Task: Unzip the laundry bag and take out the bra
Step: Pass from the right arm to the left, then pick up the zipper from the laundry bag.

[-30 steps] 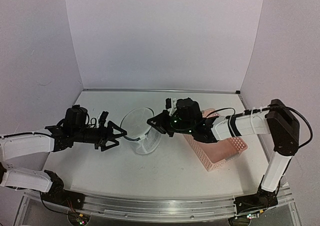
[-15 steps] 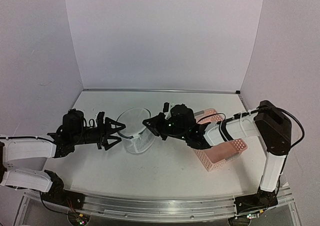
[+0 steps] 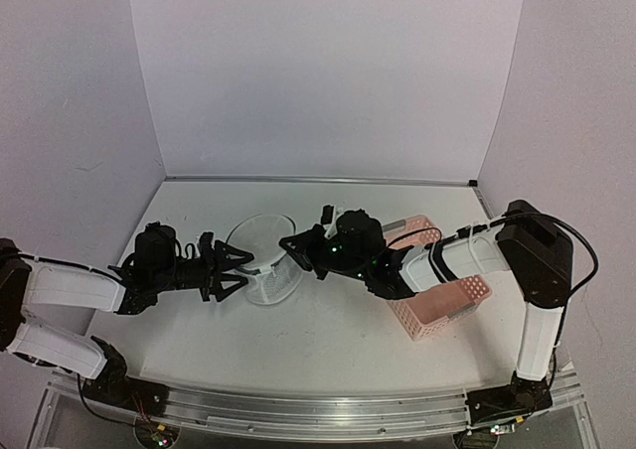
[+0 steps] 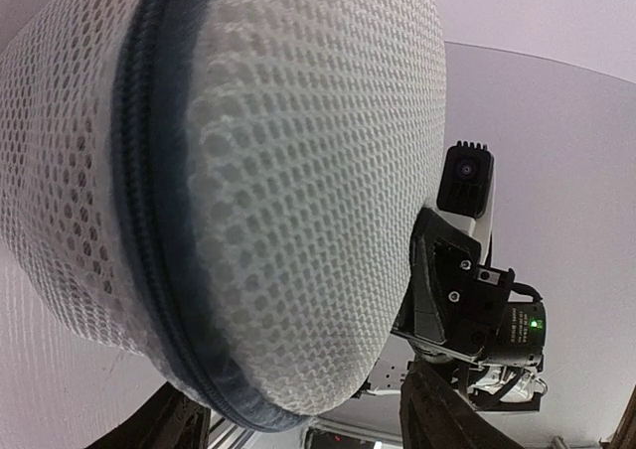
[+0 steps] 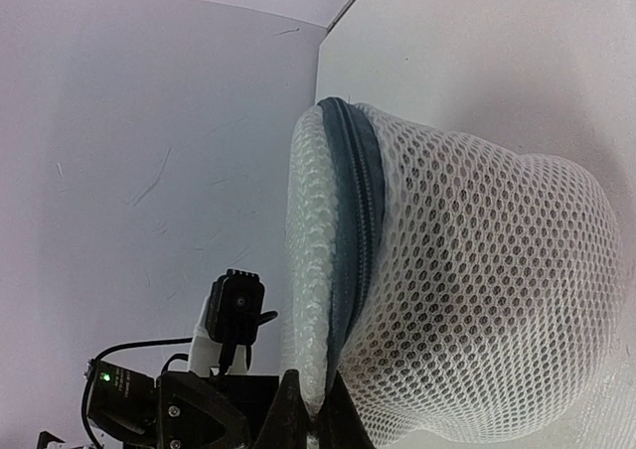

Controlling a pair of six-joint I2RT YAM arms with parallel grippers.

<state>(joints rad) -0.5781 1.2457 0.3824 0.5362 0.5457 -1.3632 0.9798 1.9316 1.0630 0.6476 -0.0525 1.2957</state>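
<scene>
— Starting nearest: how much of the pink basket (image 3: 447, 305) shows?
— Its near part and a bit of its far end; the right arm (image 3: 467, 255) hides the middle.
— The left gripper (image 3: 238, 270)?
— Jaws spread, straddling the left side of the laundry bag (image 3: 268, 255). I can't tell whether they touch it.
— And the bag?
— Mid-table. The zipper (image 5: 360, 201) looks closed where visible, and a dark patch shows through the mesh.
— The right gripper (image 3: 294, 247)?
— Pinched tight on mesh beside the zipper, at the bag's far right.
</scene>
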